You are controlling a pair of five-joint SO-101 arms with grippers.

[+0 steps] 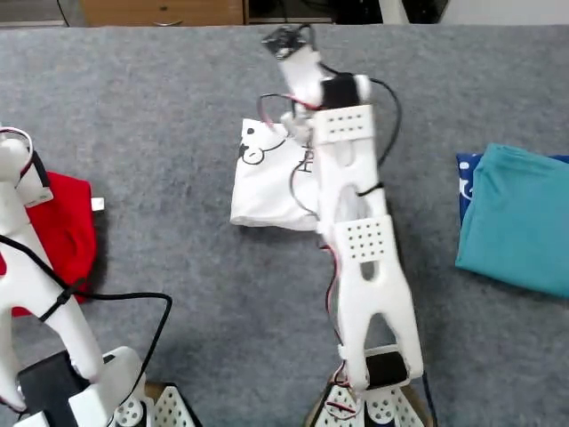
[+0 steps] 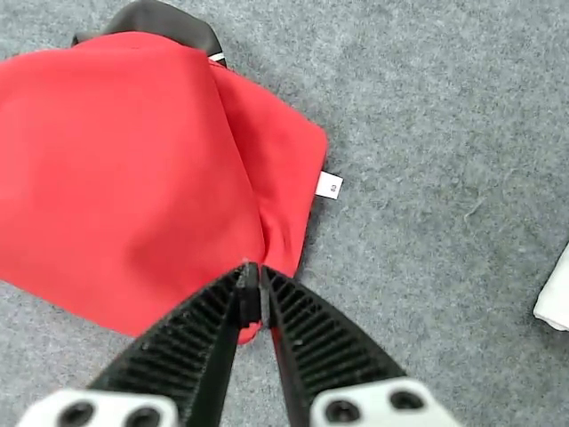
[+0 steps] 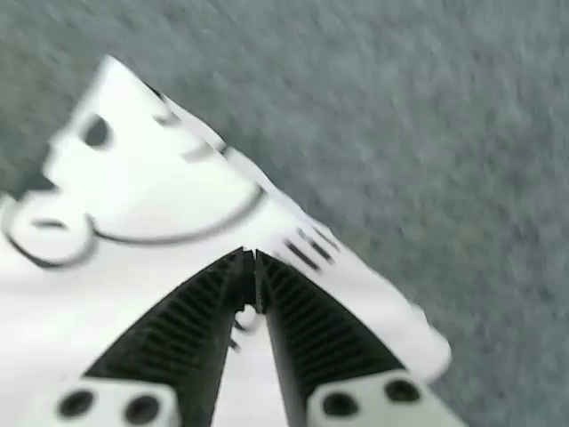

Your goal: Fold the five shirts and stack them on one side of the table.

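A folded red shirt (image 1: 67, 231) lies at the table's left edge, its white tag (image 2: 329, 185) sticking out. My left gripper (image 2: 252, 280) is shut, its tips at the near edge of the red shirt (image 2: 133, 178). Whether cloth is pinched I cannot tell. A folded white shirt (image 1: 267, 182) with black print lies mid-table. My right gripper (image 3: 249, 258) is shut just above the white shirt (image 3: 160, 205), near its far edge. At the right edge a folded teal shirt (image 1: 520, 218) lies on a blue shirt (image 1: 466, 178).
Dark cloth (image 2: 160, 13) peeks out from under the red shirt's far side. The grey felt tabletop (image 1: 160, 116) lies bare between the shirts. A black cable (image 1: 133, 298) trails from the left arm across the near left. A corner of the white shirt (image 2: 556, 298) shows beside the left gripper's view.
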